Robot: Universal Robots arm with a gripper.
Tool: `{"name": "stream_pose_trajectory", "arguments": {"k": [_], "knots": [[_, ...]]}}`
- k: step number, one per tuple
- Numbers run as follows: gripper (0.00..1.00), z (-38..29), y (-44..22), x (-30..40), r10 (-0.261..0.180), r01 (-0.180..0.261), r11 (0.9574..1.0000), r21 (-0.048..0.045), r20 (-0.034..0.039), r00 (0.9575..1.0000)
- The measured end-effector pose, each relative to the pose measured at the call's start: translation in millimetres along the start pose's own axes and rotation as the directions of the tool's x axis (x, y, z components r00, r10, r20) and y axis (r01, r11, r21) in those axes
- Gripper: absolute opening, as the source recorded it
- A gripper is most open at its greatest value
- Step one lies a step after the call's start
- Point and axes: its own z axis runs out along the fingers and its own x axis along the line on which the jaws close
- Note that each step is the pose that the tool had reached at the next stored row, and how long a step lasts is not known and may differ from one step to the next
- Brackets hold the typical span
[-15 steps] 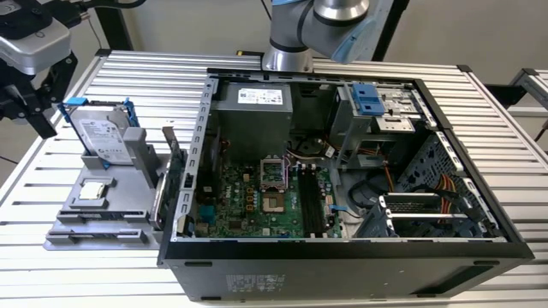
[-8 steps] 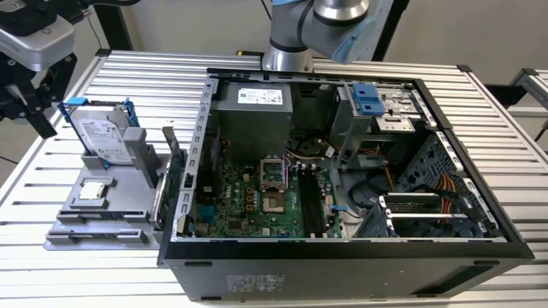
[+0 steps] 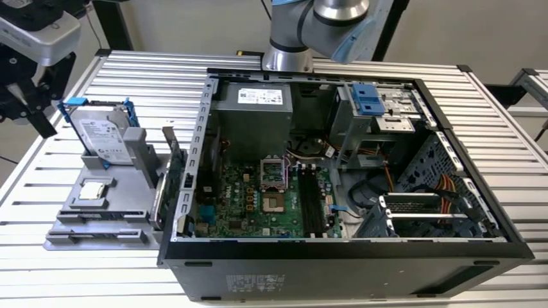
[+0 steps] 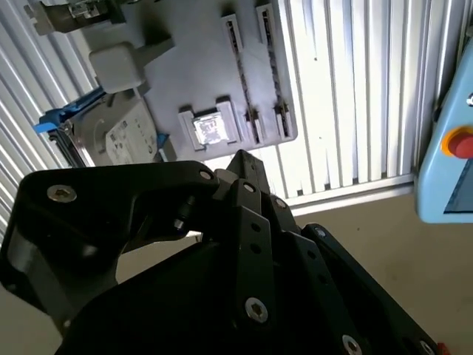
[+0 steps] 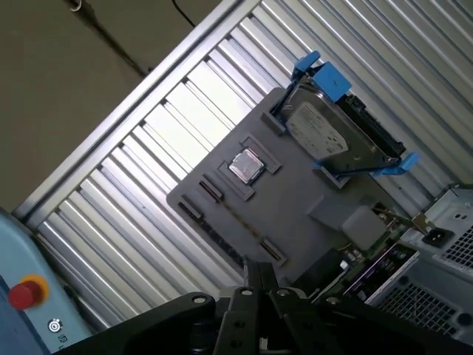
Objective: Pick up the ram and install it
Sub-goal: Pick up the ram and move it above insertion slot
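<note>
My gripper hangs above the table's corner on the exterior view's left, a little off the grey fixture tray. Its black fingers are pressed together with nothing between them, and in the second wrist view the gripper tapers to a single tip. On the tray a thin strip runs edge-on between two slot clips; I cannot tell whether it is the ram. The open computer case lies to the tray's right, with long black motherboard slots.
A hard drive in a blue caddy stands upright at the tray's back, and a processor chip lies in the tray's middle. A green card stands between tray and case. A pendant with a red button sits off the table's edge.
</note>
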Motion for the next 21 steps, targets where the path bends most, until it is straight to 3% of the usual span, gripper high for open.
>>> {"name": "stream_pose_trajectory", "arguments": {"k": [5, 12, 21], "knots": [[0.00, -0.3, 0.0, -0.1, -0.051, 0.051, 0.9987, -0.0004, -0.0023, 0.9987], [0.00, -0.7, 0.4, -0.4, -0.117, 0.117, 0.9931, 0.0001, -0.0067, 0.9931], [0.00, -0.8, 0.9, -0.9, -0.212, 0.212, 0.9772, -0.0010, -0.0109, 0.9772]]}}
